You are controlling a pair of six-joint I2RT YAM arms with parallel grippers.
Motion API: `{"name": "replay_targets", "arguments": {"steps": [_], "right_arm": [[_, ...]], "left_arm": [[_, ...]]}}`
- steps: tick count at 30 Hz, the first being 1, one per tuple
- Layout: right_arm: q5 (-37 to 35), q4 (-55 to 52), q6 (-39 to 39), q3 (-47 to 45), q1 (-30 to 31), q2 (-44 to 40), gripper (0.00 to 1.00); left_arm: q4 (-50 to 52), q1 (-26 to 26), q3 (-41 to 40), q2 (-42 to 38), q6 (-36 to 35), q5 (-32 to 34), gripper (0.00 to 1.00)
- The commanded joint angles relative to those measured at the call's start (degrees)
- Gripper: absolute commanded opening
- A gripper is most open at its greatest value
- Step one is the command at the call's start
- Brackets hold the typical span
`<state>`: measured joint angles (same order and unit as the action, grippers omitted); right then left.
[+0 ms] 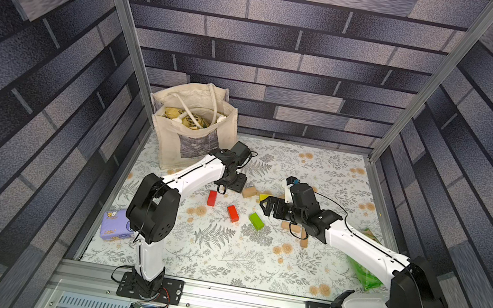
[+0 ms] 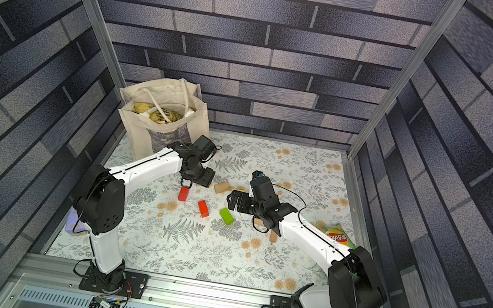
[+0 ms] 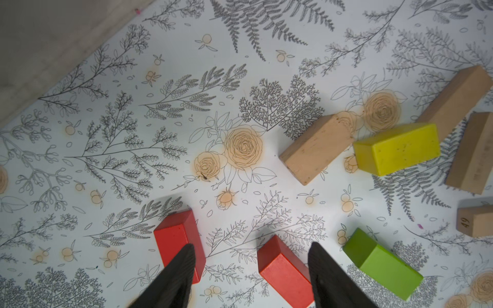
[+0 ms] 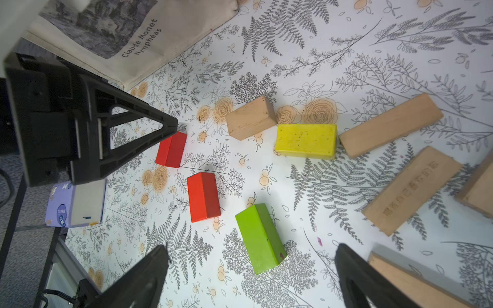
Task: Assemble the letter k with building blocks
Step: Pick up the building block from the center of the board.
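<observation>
Over a red block [image 1: 212, 198] — left end effector [image 1: 220, 188] nose-down, jaws apart

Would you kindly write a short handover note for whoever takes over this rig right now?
Left gripper: open, holding nothing, well above the table over a red block.
Right gripper: open, empty, above the green block.
Blocks: that red block, a second red block and the green one lie in a loose row, apart. The yellow block lies among tan blocks.
Done: no k formed yet.
Left: build a three-block spine and add two slanted blocks.
</observation>
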<state>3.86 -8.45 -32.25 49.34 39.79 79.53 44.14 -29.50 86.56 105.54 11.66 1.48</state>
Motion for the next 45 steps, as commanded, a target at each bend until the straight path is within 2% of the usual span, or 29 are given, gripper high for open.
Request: {"name": "replay_targets", "arguments": {"steps": [1,9,16,32,45], "right_arm": [[-2.02,-2.89,1.86,0.38,-0.03,-2.45,1.00],[0.27,-3.14,0.25,-4.35,-5.50,-8.34,1.00],[3.94,-3.00,-1.10,-5.98,-9.42,-10.11,1.00],[5.46,-0.70,-3.07,-8.20,-10.92,-9.87,1.00],[5.94,-0.25,-4.14,-9.16,-12.23,-9.82,1.00]], "left_arm": [[0.25,-1.52,2.99,2.39,-6.41,-1.30,0.70],[-0.96,-3.42,5.71,5.32,-10.50,-1.41,0.71],[-1.71,-4.42,8.42,9.69,-13.56,1.33,0.70],[-4.20,-3.64,10.43,13.64,-15.91,-3.60,0.69],[-2.08,-3.29,13.19,17.22,-17.24,-4.60,0.69]]}}
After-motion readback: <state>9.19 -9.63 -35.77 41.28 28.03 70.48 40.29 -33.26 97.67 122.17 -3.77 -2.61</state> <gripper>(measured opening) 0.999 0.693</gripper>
